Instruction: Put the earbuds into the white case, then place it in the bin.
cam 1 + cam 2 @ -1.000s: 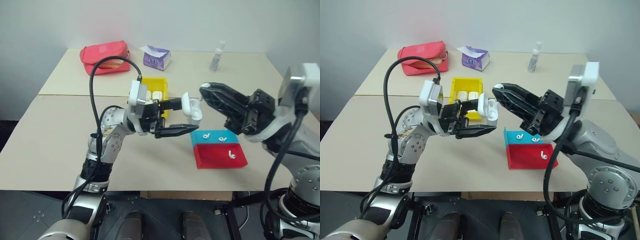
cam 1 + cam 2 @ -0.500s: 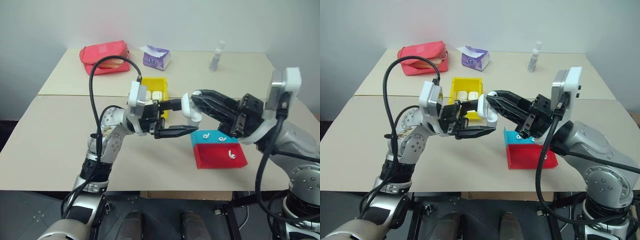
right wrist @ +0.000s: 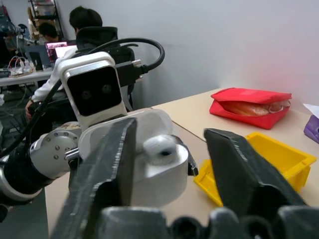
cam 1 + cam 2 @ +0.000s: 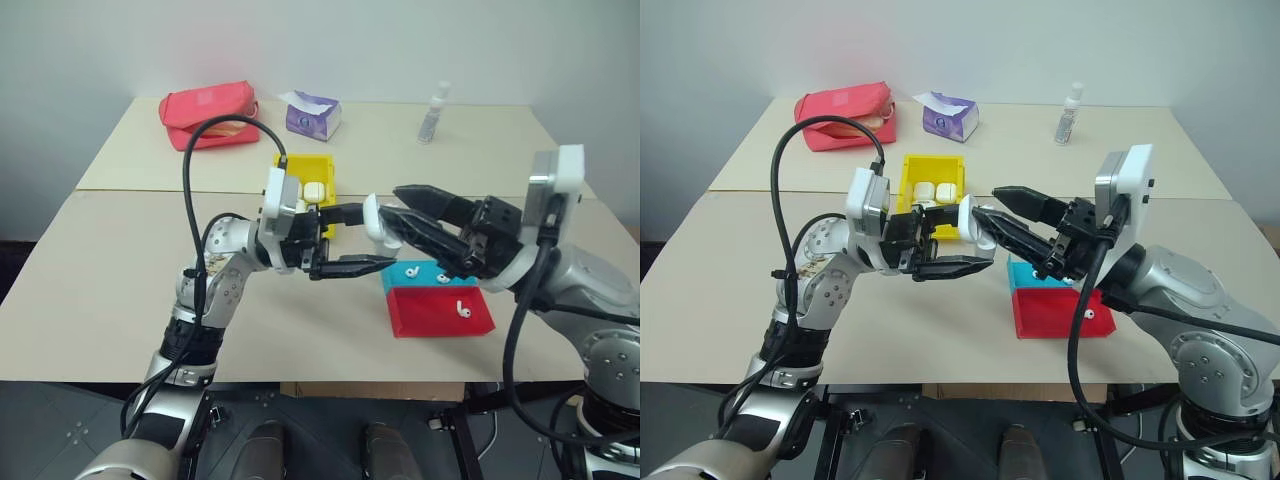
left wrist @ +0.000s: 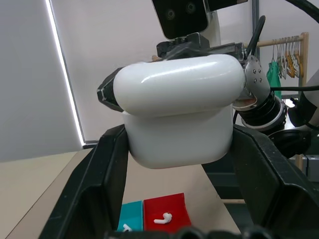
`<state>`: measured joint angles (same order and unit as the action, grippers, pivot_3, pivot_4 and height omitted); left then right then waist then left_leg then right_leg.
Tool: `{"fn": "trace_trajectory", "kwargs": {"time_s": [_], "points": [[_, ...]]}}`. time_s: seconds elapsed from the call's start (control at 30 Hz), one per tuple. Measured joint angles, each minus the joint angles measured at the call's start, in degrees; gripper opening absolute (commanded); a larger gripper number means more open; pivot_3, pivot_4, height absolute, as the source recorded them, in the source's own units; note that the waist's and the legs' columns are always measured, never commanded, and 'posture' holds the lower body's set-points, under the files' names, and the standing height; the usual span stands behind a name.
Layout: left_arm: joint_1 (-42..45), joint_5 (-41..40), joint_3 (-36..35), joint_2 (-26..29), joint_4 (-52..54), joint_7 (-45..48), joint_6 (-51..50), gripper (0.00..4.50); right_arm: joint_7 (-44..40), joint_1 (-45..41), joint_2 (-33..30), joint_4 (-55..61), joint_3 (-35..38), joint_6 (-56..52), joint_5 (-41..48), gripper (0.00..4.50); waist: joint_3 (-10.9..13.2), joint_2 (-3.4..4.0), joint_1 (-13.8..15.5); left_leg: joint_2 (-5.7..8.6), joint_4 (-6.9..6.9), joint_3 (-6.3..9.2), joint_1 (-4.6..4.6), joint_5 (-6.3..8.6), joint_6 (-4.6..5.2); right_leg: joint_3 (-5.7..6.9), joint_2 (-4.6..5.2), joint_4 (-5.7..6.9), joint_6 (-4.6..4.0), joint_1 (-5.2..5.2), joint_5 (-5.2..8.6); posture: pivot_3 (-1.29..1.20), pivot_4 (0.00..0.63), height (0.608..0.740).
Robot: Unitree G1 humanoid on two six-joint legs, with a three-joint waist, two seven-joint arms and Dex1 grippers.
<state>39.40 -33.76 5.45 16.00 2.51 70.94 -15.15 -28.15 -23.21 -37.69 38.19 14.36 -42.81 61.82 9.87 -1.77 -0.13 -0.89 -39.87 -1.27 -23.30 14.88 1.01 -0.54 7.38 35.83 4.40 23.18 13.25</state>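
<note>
My left gripper (image 4: 370,235) is shut on the white case (image 4: 373,217) and holds it above the table's middle. In the right wrist view the case (image 3: 159,174) has its lid tipped back, and one earbud (image 3: 159,146) sits in its top. My right gripper (image 4: 392,208) is open, with one finger at the case's open front and the other clear of it. Three more earbuds (image 4: 441,277) lie on the blue-and-red tray (image 4: 435,318). Behind the case stands the yellow bin (image 4: 305,162), with white cases (image 4: 936,190) inside.
A red pouch (image 4: 208,110), a purple tissue pack (image 4: 313,115) and a small clear bottle (image 4: 433,115) stand along the far side of the table. In the right wrist view, people sit at desks (image 3: 84,25) in the background.
My right gripper moved down a little at the case, then opened; its fingers now stand partly apart. The left gripper kept the case still.
</note>
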Motion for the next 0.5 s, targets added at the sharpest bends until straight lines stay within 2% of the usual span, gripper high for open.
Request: {"fn": "trace_trajectory", "kwargs": {"time_s": [0.03,0.3,0.4,0.5], "points": [[0.0,0.0,-0.01,0.07,0.0,0.0,0.0,2.81,-0.24,0.05,-0.08,-0.18,0.0,0.12,-0.05,3.97,0.0,0.0,0.0,0.0,0.0,0.01,0.0,0.0,0.0,0.0,0.0,0.0,0.0,0.0,0.0,0.0,0.15,0.74],[0.0,0.03,-0.06,0.08,0.01,-0.71,0.01,2.81,-0.48,-0.04,-0.78,-0.77,-0.05,0.7,-0.44,3.97,0.0,0.0,0.02,0.0,0.0,0.06,0.0,0.0,0.0,0.0,0.0,-0.01,0.0,0.0,0.0,0.0,0.15,0.74],[0.0,-0.02,-0.29,0.35,0.27,-1.07,0.01,2.81,0.0,-0.52,-3.41,-2.11,1.32,0.6,0.02,3.97,0.0,0.0,0.08,0.01,0.0,0.06,-0.01,0.0,0.0,-0.01,0.0,-0.01,0.0,0.0,0.0,0.0,0.15,0.74],[0.0,-0.04,-1.54,2.79,0.48,-0.97,0.01,2.81,-2.82,-0.92,-10.5,-6.24,6.05,0.25,0.07,3.97,0.0,0.0,0.15,0.0,0.02,-0.02,-0.01,0.0,0.01,0.01,0.0,-0.04,0.0,0.0,0.0,0.0,0.15,0.74]]}}
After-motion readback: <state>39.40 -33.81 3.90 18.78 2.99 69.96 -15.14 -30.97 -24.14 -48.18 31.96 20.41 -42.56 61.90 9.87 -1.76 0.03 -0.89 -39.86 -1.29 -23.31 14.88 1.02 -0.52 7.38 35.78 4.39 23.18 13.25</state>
